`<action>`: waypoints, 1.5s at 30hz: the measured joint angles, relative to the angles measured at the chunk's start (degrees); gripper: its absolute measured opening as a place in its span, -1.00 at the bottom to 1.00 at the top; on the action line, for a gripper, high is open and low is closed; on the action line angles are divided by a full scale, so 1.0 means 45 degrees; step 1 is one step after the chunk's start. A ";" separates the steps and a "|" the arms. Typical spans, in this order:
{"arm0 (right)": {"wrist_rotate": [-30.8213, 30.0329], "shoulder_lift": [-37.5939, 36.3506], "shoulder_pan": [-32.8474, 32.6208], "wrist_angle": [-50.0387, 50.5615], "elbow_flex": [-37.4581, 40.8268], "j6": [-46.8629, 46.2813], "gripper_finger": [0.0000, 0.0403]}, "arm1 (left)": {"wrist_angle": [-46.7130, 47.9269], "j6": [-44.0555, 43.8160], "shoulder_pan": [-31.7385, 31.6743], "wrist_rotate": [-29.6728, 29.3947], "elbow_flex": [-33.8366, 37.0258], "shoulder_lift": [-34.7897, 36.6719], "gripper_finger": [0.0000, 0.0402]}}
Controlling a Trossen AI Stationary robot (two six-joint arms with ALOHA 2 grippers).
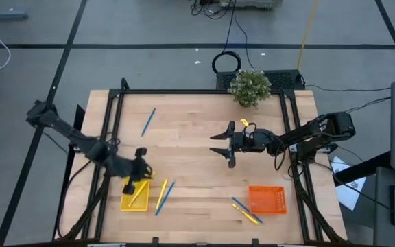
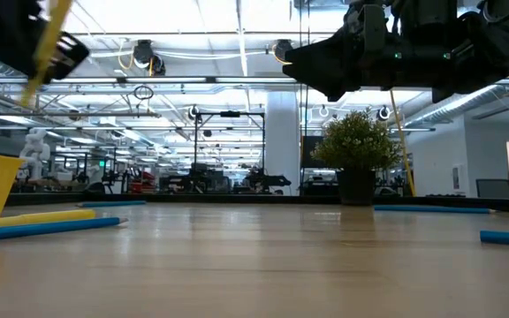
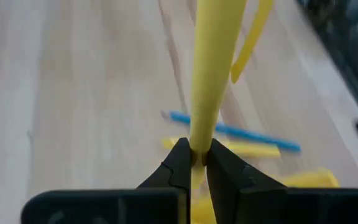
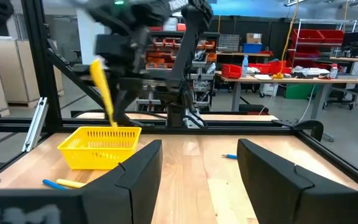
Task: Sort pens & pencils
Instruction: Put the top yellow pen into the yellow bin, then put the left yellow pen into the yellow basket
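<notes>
Meanwhile left end effector [image 1: 140, 175] pinches a pencil [image 3: 213, 74] above the yellow basket [image 1: 134, 199]; right end effector [image 1: 226, 145] hovers wide.

You have four cameras. The high one hangs above and looks straight down on the whole table [image 1: 197, 144]; the yellow basket [image 1: 134, 197] lies near the front edge, on the left arm's side. The low camera sits at table-top height and looks level across the wood toward the potted plant [image 2: 358, 159] at the far edge; the yellow basket shows at that picture's border. The left wrist camera is very close, looking past its fingers [image 3: 225, 171] down at the wood beside that basket. The right wrist camera looks across the table from farther off toward the same basket [image 4: 100, 146], so all four views share this corner.
</notes>
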State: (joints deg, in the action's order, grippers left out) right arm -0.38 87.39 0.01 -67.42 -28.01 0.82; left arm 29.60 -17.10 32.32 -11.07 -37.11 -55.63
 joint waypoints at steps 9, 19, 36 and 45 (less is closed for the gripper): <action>0.0002 0.0000 0.0000 0.0104 0.0000 -0.0020 -0.01 | 0.4490 -0.2075 0.2869 -0.0263 -0.2123 -0.3504 -0.86; 0.0000 0.0000 0.0000 0.0108 0.0000 -0.0024 -0.01 | 0.5128 -0.2901 0.3500 0.0893 -0.1969 -0.5481 -0.83; 0.0000 0.0000 0.0000 0.0112 -0.0005 -0.0028 -0.01 | 0.5290 -0.4321 0.3461 0.1155 -0.1964 -0.5500 -0.41; 0.0000 0.0000 0.0000 0.0112 -0.0010 -0.0028 -0.01 | 0.5337 -0.4319 0.3197 0.1156 -0.2229 -0.5495 -0.28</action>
State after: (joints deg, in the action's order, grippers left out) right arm -0.38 87.39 0.01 -66.92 -28.05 0.69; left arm 53.62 -36.54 46.71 -5.86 -47.15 -80.36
